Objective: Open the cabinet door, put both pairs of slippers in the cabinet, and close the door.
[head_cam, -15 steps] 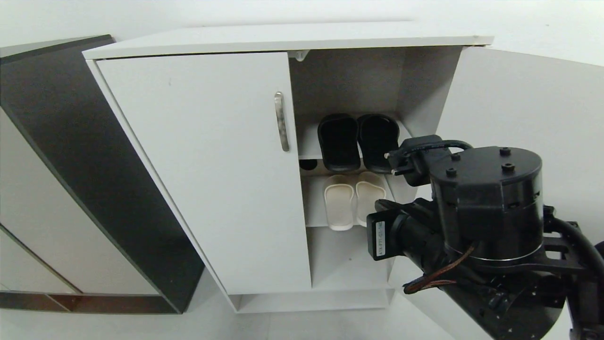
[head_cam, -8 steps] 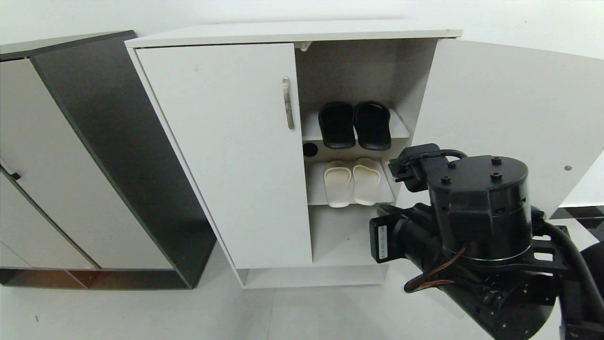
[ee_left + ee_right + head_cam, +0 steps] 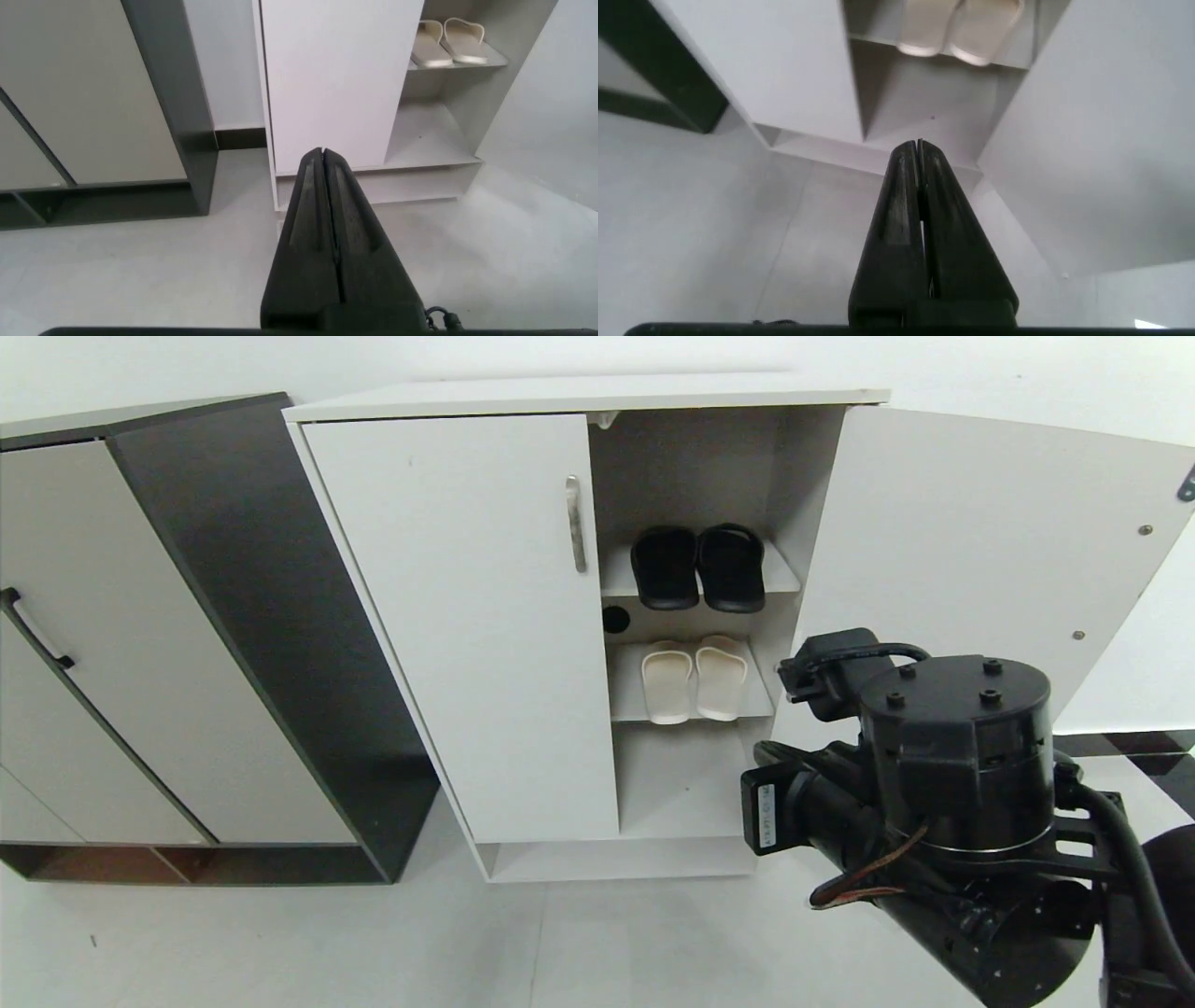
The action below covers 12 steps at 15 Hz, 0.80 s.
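The white cabinet (image 3: 579,397) stands with its left door (image 3: 467,616) closed and its right door (image 3: 980,551) swung wide open. A black pair of slippers (image 3: 695,567) sits on the upper shelf. A white pair of slippers (image 3: 694,679) sits on the shelf below, and is seen too in the left wrist view (image 3: 458,42) and the right wrist view (image 3: 957,23). My left gripper (image 3: 322,157) is shut and empty, hanging above the floor in front of the closed door. My right gripper (image 3: 918,149) is shut and empty, low before the open compartment, beside the open door (image 3: 1102,140).
A dark-sided cabinet (image 3: 215,616) with pale doors stands just left of the white one. My right arm (image 3: 943,775) rises in front of the open door's lower part. Bare grey floor (image 3: 373,943) spreads in front of both cabinets.
The head camera has drawn back from the cabinet, so more of the open door and the dark cabinet shows. Both pairs of slippers lie as before.
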Motion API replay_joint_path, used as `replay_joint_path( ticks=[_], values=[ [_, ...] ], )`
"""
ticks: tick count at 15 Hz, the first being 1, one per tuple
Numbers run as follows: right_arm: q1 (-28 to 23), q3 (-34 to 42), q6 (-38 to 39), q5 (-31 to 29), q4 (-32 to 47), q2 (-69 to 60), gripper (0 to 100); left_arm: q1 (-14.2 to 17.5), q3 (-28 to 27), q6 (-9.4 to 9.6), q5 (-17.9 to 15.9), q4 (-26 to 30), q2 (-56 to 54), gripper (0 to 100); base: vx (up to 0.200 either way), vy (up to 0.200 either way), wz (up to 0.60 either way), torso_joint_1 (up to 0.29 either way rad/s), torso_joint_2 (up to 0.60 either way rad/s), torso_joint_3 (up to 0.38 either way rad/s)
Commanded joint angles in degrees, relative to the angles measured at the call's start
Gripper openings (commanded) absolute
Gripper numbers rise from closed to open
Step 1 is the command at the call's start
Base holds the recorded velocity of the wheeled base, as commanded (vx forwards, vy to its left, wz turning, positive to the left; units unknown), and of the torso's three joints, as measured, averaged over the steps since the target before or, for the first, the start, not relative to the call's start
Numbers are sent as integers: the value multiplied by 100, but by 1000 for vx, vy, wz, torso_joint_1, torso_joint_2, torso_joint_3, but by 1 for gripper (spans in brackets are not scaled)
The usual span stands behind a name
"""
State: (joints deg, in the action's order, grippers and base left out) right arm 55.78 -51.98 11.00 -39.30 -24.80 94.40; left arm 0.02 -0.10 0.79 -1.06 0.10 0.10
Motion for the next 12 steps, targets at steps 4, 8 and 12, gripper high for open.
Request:
replay_joint_path(
  ticks=[4, 8, 12],
  values=[
    [-59, 48, -1, 28, 1, 43, 0, -2, 1, 0, 1, -1, -1, 0, 0, 0, 0, 0, 0, 0],
    [-112, 48, 8, 195, 1, 96, 0, -2, 1, 0, 1, -1, -1, 0, 0, 0, 0, 0, 0, 0],
    [-156, 92, 17, 186, 1, 122, 0, -2, 1, 0, 1, -1, 8, 0, 0, 0, 0, 0, 0, 0]
  ],
)
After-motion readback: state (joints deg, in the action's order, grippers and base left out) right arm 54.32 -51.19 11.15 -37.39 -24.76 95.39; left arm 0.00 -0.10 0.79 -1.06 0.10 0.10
